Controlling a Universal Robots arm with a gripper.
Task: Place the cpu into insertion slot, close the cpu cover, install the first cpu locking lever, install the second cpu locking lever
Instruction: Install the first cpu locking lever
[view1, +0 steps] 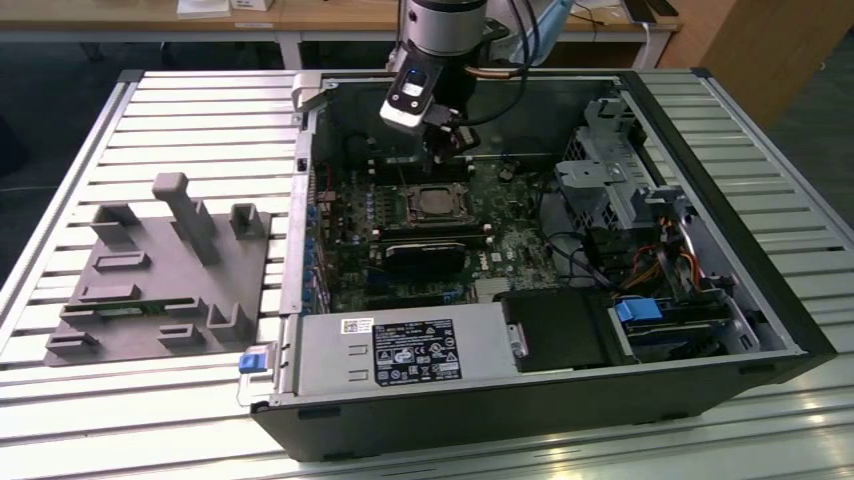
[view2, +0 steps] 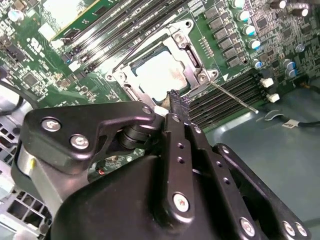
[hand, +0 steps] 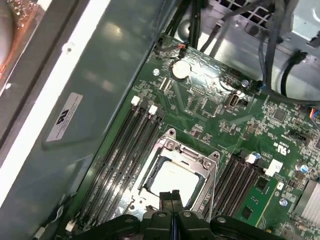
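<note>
The cpu (hand: 176, 176) lies flat in the insertion slot (view1: 434, 204) on the green board, its pale metal face up. The grey cpu cover (hand: 209, 165) lies down over it as a frame, and its middle cut-out shows the chip (view2: 159, 75). A thin wire locking lever (view2: 233, 96) juts out from one corner of the cover (view2: 186, 49). My gripper (hand: 171, 196) hangs just above the chip's edge, fingers pressed together with nothing between them. In the second wrist view the gripper (view2: 176, 101) tip sits at the socket's edge. The exterior view has the gripper (view1: 446, 143) above the socket's far side.
Black memory slots (hand: 122, 150) flank the socket on both sides. The open computer case (view1: 534, 400) holds a power supply (view1: 400, 352), drive cages (view1: 627, 190) and loose cables (view1: 641, 265). A grey fixture block (view1: 160, 270) stands on the slatted table at the exterior view's left.
</note>
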